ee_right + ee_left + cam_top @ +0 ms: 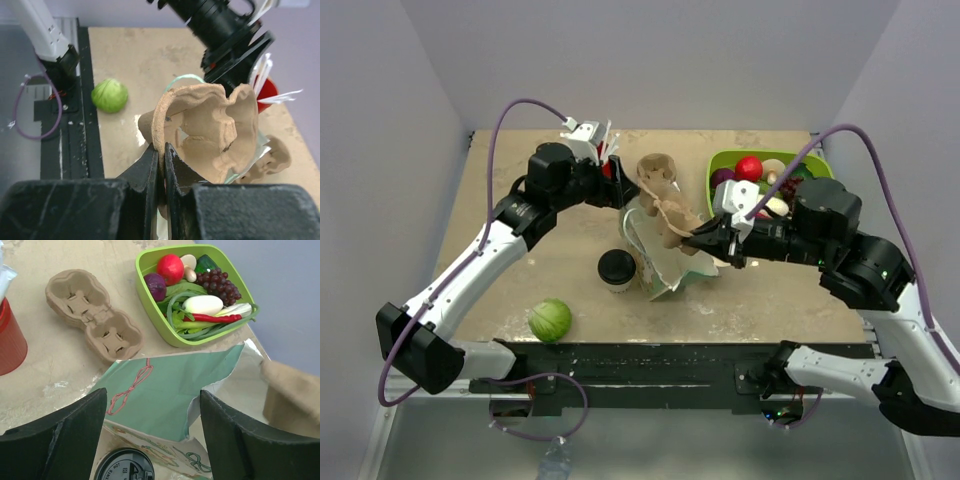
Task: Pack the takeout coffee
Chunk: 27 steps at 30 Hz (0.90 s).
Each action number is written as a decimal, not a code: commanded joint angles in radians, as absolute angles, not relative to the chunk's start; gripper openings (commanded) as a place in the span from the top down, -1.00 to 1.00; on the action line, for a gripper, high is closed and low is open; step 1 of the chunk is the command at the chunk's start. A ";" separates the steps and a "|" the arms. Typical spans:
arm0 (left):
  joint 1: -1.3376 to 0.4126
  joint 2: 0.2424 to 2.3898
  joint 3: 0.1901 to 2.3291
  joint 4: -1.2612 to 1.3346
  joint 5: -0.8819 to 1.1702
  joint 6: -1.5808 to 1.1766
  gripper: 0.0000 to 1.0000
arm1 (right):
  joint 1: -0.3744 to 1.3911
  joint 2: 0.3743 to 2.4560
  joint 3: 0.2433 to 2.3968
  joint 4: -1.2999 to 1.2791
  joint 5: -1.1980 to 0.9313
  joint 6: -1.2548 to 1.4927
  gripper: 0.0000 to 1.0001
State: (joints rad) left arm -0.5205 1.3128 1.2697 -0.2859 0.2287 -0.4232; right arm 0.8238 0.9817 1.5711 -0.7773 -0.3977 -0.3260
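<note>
Right end effector [698, 240], seen from above, holds a carrier [675, 222] over the bag [660, 272]. The coffee [616, 268] stands on the bench [520, 270] just beside the bag, not yet packed.

Left wrist: left end effector [152, 400] is spread wide, gripping nothing, above bag and coffee.

Right wrist: jaws clamped on the carrier's rim.

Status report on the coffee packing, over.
Left gripper open by the bag. Right gripper shut on a cup carrier. Coffee stands beside the bag, unpacked.
</note>
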 commanded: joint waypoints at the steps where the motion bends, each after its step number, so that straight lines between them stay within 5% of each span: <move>1: -0.522 1.321 1.307 -0.270 0.143 -0.403 -0.56 | 0.824 1.008 1.589 -0.859 -0.529 -0.368 1.00; 27: -0.446 1.393 1.316 -0.213 0.291 -0.387 -0.51 | 0.824 1.335 1.669 -1.046 -0.333 -0.822 1.00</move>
